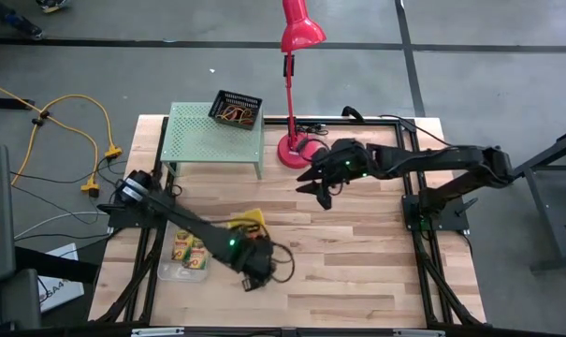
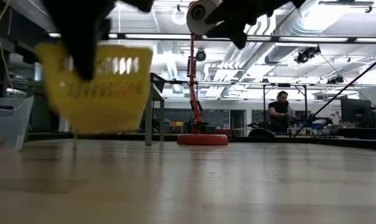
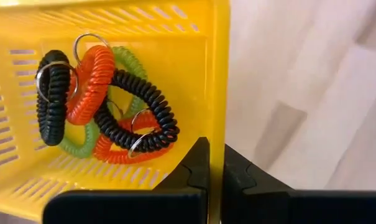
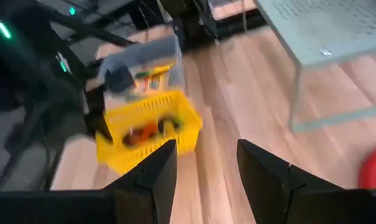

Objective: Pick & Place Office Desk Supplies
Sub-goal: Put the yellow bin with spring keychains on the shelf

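The left pincer [image 3: 215, 180] is pinching the rim of the yellow bin [image 3: 175, 25], one finger inside the wall and one outside. In the low view the yellow bin hangs clear of the surface [image 2: 237, 180], under the left arm. Inside it lie coiled loops [image 3: 107, 99] in black, red and green, tangled together with metal rings. In the high view this bin hangs over the front left of the surface, just beside the clear bin [image 1: 175, 271], which holds crayon boxes [image 1: 191, 251]. The black mesh bin [image 1: 236, 109] rests on a corner of the green rack [image 1: 203, 140], near the red lamp [image 1: 297, 37]. The right pincer [image 1: 318, 183] hovers spread and empty by the lamp base, well apart from the yellow bin.
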### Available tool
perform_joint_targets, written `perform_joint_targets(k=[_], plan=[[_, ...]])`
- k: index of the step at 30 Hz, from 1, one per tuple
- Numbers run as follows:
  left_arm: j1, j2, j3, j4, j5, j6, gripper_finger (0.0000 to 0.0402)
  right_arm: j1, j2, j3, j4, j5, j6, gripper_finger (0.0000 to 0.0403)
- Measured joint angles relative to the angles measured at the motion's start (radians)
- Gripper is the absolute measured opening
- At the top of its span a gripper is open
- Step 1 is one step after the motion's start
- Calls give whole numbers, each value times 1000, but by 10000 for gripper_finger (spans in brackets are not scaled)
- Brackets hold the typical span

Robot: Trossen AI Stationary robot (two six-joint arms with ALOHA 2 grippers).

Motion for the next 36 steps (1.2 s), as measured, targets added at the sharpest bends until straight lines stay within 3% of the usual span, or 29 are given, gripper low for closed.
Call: perform_joint_targets(k=[7,17,27,36], plan=[[101,-2,254,-334,-124,-102,0,4,-161,-2,-111,70,-65,155],[317,-2,504,-492,-126,-158,0,4,-369,-1,-183,76,-134,155],[568,-13,538,-521,-93,-91,0,4,-408,-2,-257,77,-152,155],[717,-13,537,-521,-97,-87,0,4,-410,-2,-302,76,-154,155]])
